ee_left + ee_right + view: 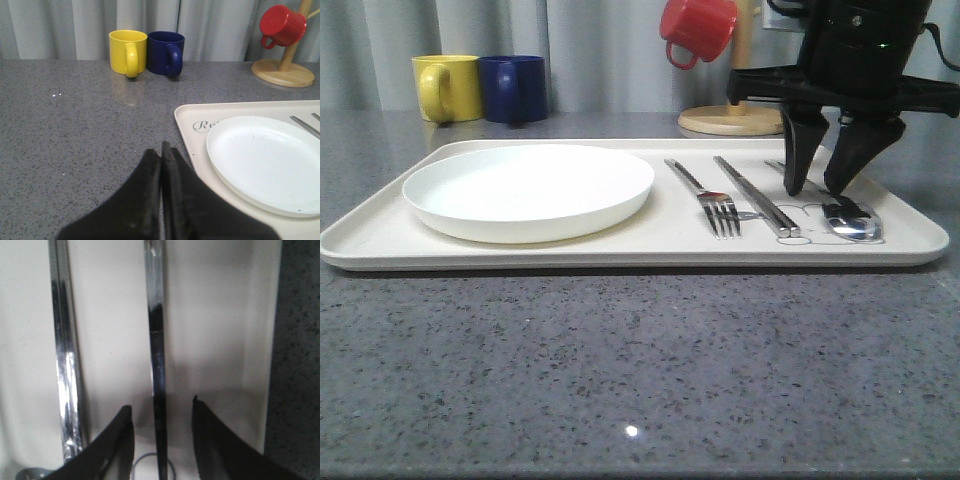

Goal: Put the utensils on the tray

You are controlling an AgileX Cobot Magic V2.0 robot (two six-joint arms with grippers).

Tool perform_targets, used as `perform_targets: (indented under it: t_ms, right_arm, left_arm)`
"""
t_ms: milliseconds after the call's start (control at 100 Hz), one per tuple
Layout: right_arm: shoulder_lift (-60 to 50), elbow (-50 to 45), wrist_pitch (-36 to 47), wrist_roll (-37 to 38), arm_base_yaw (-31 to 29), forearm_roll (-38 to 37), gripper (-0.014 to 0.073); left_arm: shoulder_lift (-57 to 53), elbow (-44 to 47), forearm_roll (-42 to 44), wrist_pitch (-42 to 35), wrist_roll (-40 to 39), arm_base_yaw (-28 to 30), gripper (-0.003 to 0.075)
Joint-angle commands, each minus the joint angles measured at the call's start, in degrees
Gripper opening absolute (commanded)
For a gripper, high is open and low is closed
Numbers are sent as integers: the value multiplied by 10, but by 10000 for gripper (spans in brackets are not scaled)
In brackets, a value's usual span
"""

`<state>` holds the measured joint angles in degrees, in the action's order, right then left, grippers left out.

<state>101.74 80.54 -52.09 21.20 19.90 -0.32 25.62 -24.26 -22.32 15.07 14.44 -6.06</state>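
The cream tray lies across the grey table. On it sit a white plate at the left, then a fork, a pair of chopsticks and a spoon at the right. My right gripper hangs open just above the spoon's handle. In the right wrist view the handle runs between the spread fingers of the gripper without touching them, with the chopsticks beside it. My left gripper is shut and empty over the table, left of the tray's corner.
A yellow mug and a navy mug stand behind the tray at the far left. A red mug hangs on a wooden stand with a round base behind the tray's right part. Curtains close the back.
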Motion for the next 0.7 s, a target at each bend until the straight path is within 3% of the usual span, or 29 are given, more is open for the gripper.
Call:
perform_targets:
  t_ms: [0, 440, 690]
  right_arm:
    - [-45, 14, 19, -2, 0, -5, 321]
    - [-171, 5, 7, -4, -23, -103, 321]
    - [-298, -84, 34, -4, -47, -144, 321]
  left_arm:
    - [2, -16, -3, -41, 2, -1, -19]
    - [2, -16, -3, -41, 2, -1, -19]
    - [2, -16, -3, -41, 2, -1, -19]
